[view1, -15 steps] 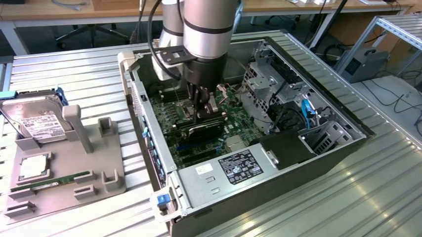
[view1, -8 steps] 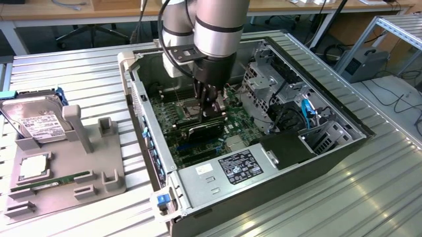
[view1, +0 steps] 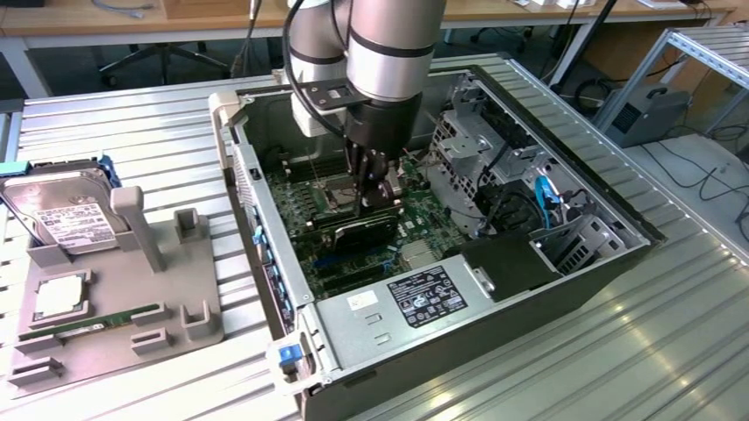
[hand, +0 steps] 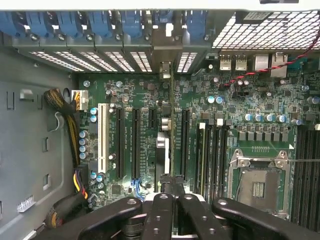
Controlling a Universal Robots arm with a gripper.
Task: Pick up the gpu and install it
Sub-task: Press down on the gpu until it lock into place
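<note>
My gripper (view1: 377,191) reaches down into the open computer case (view1: 252,175), over the green motherboard (view1: 333,263). It is shut on the gpu (view1: 360,233), a thin black card that stands on edge just below the fingers. In the wrist view the gpu (hand: 170,125) shows edge-on as a narrow strip between the black expansion slots (hand: 136,142). Its silver bracket end (hand: 166,67) sits against the rear slot openings of the case. The gripper (hand: 170,189) clamps the card's near end. Whether the card sits fully in a slot I cannot tell.
A grey parts holder (view1: 175,307) at the exterior view's left carries a silver hard drive (view1: 65,219) and a green memory stick (view1: 100,317). Inside the case are the drive cage (view1: 468,145), power supply (view1: 404,303), CPU socket (hand: 257,177) and cable bundles (hand: 65,117).
</note>
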